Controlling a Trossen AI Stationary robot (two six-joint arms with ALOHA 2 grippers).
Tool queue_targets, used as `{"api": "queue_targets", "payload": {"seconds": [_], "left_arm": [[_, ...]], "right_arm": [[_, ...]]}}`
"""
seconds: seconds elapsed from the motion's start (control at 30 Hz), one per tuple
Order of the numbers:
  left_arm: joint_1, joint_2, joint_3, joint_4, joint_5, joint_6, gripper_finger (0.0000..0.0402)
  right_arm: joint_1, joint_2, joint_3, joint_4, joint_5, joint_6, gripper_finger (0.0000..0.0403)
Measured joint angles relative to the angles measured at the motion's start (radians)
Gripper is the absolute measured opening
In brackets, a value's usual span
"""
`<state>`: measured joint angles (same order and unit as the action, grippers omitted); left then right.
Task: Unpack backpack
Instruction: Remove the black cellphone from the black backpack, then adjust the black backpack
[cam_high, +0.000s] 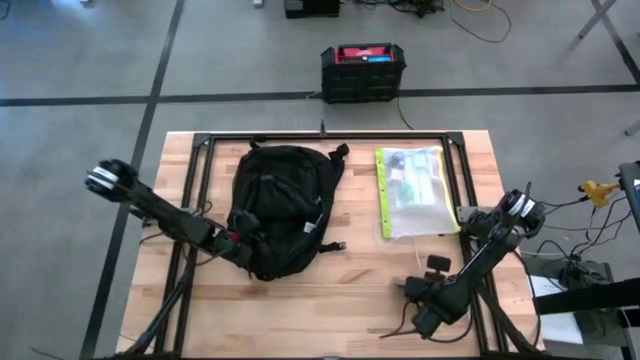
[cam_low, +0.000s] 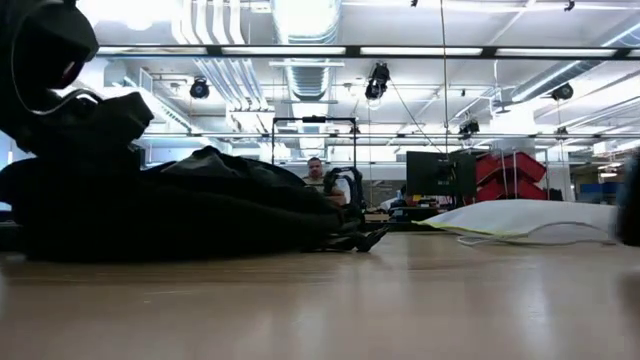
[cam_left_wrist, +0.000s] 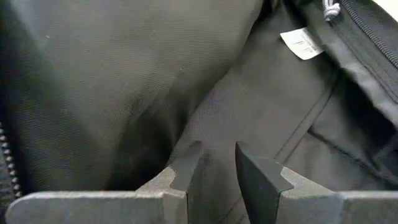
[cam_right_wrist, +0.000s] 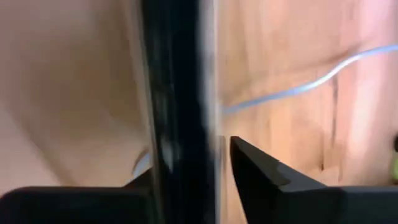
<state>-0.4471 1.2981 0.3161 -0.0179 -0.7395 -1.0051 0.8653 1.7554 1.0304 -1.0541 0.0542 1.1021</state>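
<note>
The black backpack (cam_high: 282, 208) lies flat on the wooden table (cam_high: 330, 300), left of centre; in the low view the backpack (cam_low: 180, 205) is a low dark heap. My left gripper (cam_high: 240, 243) reaches in at the backpack's near-left side. Its wrist view shows the left gripper (cam_left_wrist: 216, 163) open by a narrow gap, with the black lining (cam_left_wrist: 261, 93) and a small white label (cam_left_wrist: 303, 43) ahead. My right gripper (cam_high: 422, 297) is near the table's near edge, right of the backpack. Its fingers stand apart, with a blurred dark bar (cam_right_wrist: 180, 106) in front of them. My left gripper comes at the backpack level from the table's left, its fingers inside the opening. Black lining (cam_left_wrist: 217, 124) shows in the gap between the fingertips. Whether the fingers touch it cannot be told.
A clear pouch (cam_high: 412, 192) with a yellow-green edge, holding small items, lies right of the backpack; the low view shows the pouch (cam_low: 520, 218) as a pale mound. Black frame rails (cam_high: 320, 136) run along the table. A black box with a red top (cam_high: 363, 70) stands on the floor beyond.
</note>
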Motion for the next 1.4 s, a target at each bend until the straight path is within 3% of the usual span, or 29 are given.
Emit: {"api": "queue_targets", "payload": {"seconds": [0.23,0.33,0.47,0.67,0.83,0.93,1.03,1.17,1.23,1.4], "left_arm": [[-0.014,0.112,0.001,0.106,-0.014,-0.019,0.0079],[-0.017,0.146,0.002,0.150,-0.022,-0.019,0.0079],[-0.019,0.166,0.003,0.187,-0.026,-0.018,0.0079],[-0.020,0.160,0.003,0.230,-0.035,-0.017,0.0079],[-0.021,0.131,0.025,0.236,-0.020,0.038,0.0079],[-0.021,0.099,0.036,0.236,-0.021,0.085,0.0079],[-0.021,0.071,0.046,0.246,-0.032,0.146,0.0079],[-0.021,0.072,0.048,0.266,-0.055,0.171,0.0079],[-0.022,0.083,0.048,0.261,-0.054,0.160,0.0079],[-0.031,0.102,0.048,0.164,-0.026,0.069,0.0079]], "right_arm": [[-0.002,-0.002,0.037,-0.069,-0.050,-0.093,0.0176],[-0.002,-0.002,0.077,-0.150,-0.118,-0.105,0.0200],[0.005,-0.003,0.136,-0.259,-0.226,-0.087,0.0224],[0.007,-0.007,0.169,-0.325,-0.233,-0.092,0.0245],[0.002,-0.007,0.169,-0.324,-0.093,-0.112,0.0244],[-0.015,-0.007,0.173,-0.318,0.060,-0.133,0.0234],[-0.049,-0.007,0.171,-0.250,0.318,-0.138,0.0220],[-0.125,-0.007,0.145,-0.004,0.674,-0.239,0.0199],[-0.188,-0.007,0.125,0.151,0.734,-0.362,0.0190],[-0.383,-0.002,0.065,0.500,0.695,-0.633,0.0166]]}}
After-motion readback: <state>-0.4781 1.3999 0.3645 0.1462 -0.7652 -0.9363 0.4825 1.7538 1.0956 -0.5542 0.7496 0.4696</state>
